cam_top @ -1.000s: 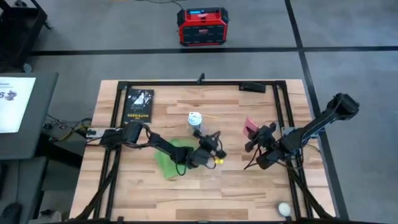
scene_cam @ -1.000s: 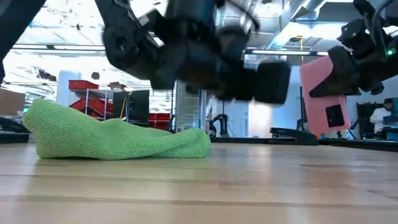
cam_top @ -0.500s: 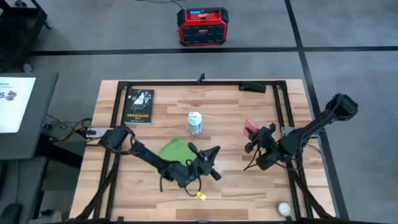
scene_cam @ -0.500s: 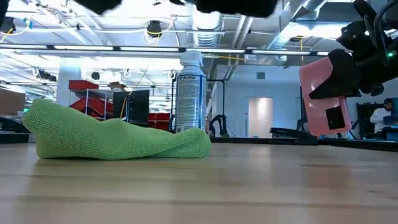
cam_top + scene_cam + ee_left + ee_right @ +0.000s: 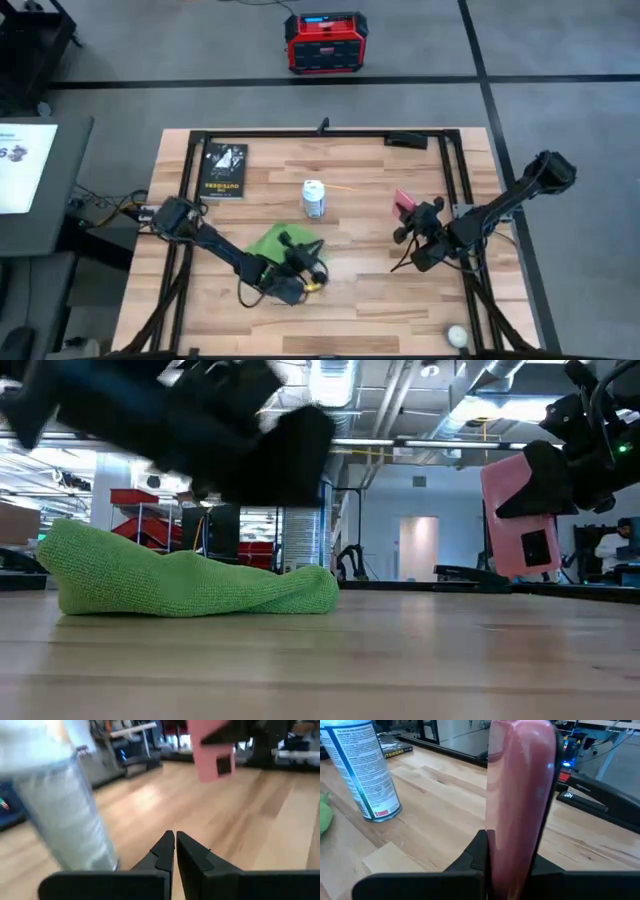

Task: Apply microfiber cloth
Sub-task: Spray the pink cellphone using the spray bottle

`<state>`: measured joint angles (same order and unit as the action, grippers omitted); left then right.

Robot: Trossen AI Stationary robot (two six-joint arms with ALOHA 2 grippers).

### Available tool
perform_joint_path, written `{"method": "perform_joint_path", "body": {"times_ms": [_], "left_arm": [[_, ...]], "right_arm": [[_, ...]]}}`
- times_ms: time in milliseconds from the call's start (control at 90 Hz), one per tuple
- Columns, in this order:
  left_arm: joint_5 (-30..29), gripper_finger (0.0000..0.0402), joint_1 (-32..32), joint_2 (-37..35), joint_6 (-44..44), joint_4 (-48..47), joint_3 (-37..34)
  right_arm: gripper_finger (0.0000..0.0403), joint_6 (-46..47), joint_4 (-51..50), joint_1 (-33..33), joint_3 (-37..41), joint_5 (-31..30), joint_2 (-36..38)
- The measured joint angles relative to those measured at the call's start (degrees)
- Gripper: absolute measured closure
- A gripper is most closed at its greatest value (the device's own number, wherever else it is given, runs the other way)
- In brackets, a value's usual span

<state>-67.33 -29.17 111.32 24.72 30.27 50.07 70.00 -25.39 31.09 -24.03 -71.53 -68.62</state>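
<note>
The lime-green microfiber cloth [image 5: 277, 243] lies bunched on the table [image 5: 370, 300], left of centre, and shows as a low heap in the low view [image 5: 180, 582]. My left gripper [image 5: 308, 262] hovers shut [image 5: 175, 842] over the cloth's near right part, holding nothing; the low view shows it as a dark shape above the cloth [image 5: 235, 445]. At the table's right side my right gripper [image 5: 415, 215] is shut on a pink phone [image 5: 403, 204]. My right gripper pinches the pink phone between its two fingers, which clasp its flat faces across the middle. The fingers reach in from the table's right side. The phone [image 5: 520, 510] stands upright, lifted clear of the table, its camera side toward the near edge.
A white spray can [image 5: 314, 198] stands just beyond the cloth, at the table's centre. A black book [image 5: 222, 170] lies at the far left. A small white ball [image 5: 456, 335] sits near the right front corner. Bare wood lies between the cloth and my right gripper.
My left gripper has swung from beside the spray can toward the table's near edge, then toward the left, and now hangs over the cloth's near right part. The cloth has kept its shape and place.
</note>
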Motion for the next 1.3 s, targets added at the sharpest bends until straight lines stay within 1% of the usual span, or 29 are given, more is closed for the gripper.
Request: {"method": "perform_joint_path", "body": {"times_ms": [44,89,167,200,233,267,322,389,511,622,733,800,844,922,1000,1089,1189,1300], "left_arm": [[2.67,0.0401,0.19,-2.01,-2.81,4.55,-3.99],[6.71,0.0401,1.02,-3.72,-6.56,10.91,-7.92],[16.72,0.0402,4.07,-5.55,-13.47,24.69,-14.96],[21.79,0.0402,5.75,-5.72,-16.43,31.11,-17.36],[25.67,0.0402,7.35,-5.79,-18.5,37.24,-19.38],[28.11,0.0402,8.77,-5.91,-19.9,42.33,-20.95],[29.91,0.0402,10.95,-6.06,-21.37,45.69,-22.04],[30.44,0.0402,12.99,-5.84,-23.01,45.75,-22.46],[34.02,0.0402,15.46,-5.95,-24.05,42.97,-20.92],[32.41,0.0402,17.25,-5.8,-23.64,37.71,-19.59],[32.02,0.0402,18.49,-5.91,-23.72,35.99,-18.15],[31.99,0.0402,19.36,-5.85,-24.28,35.36,-17.58],[30.85,0.0402,20.08,-5.84,-24.41,34.67,-17.07],[30.13,0.0402,21.44,-5.84,-24.51,33.24,-15.96],[30.34,0.0402,22.63,-5.84,-24.99,31.27,-14.59],[30.78,0.0402,23.93,-5.46,-26.62,30.18,-13.1],[33.33,0.0402,25.36,-5.15,-28.24,30.49,-11.8],[39.78,0.0402,26.29,-5.21,-28.47,31.49,-10.26]], "right_arm": [[0.0392,-0.02,0.35,0.03,0.0,0.0,0.0],[0.0392,-0.04,0.53,0.02,0.0,-0.07,0.0],[0.0392,-0.02,0.77,0.02,0.0,-0.48,0.0],[0.0392,-0.02,0.85,0.04,0.0,-0.48,0.0],[0.0392,-0.02,1.06,0.02,0.0,-0.48,0.0],[0.0392,-0.04,1.23,0.02,0.0,-0.48,0.0],[0.0392,-0.08,1.66,-0.02,0.0,-0.62,0.0],[0.0392,-0.13,1.69,-0.02,0.0,-0.61,0.0],[0.0391,-0.16,1.69,-0.19,0.0,-0.66,0.0],[0.0391,-0.17,1.73,-1.17,0.0,-0.66,0.0],[0.0391,-1.09,2.12,-2.59,0.0,-0.72,0.0],[0.0391,-3.87,4.21,-4.13,0.0,-0.69,0.0],[0.0391,-6.38,6.41,-5.14,0.0,-0.65,0.0],[0.0391,-12.18,11.18,-6.41,0.0,-0.61,0.0],[0.0391,-18.58,16.36,-7.57,0.0,-0.48,0.0],[0.0391,-23.62,20.33,-8.48,0.0,0.19,0.0],[0.0391,-25.42,21.45,-9.2,0.0,0.52,0.0],[0.0391,-25.46,21.35,-9.75,-0.02,0.96,0.0]]}}
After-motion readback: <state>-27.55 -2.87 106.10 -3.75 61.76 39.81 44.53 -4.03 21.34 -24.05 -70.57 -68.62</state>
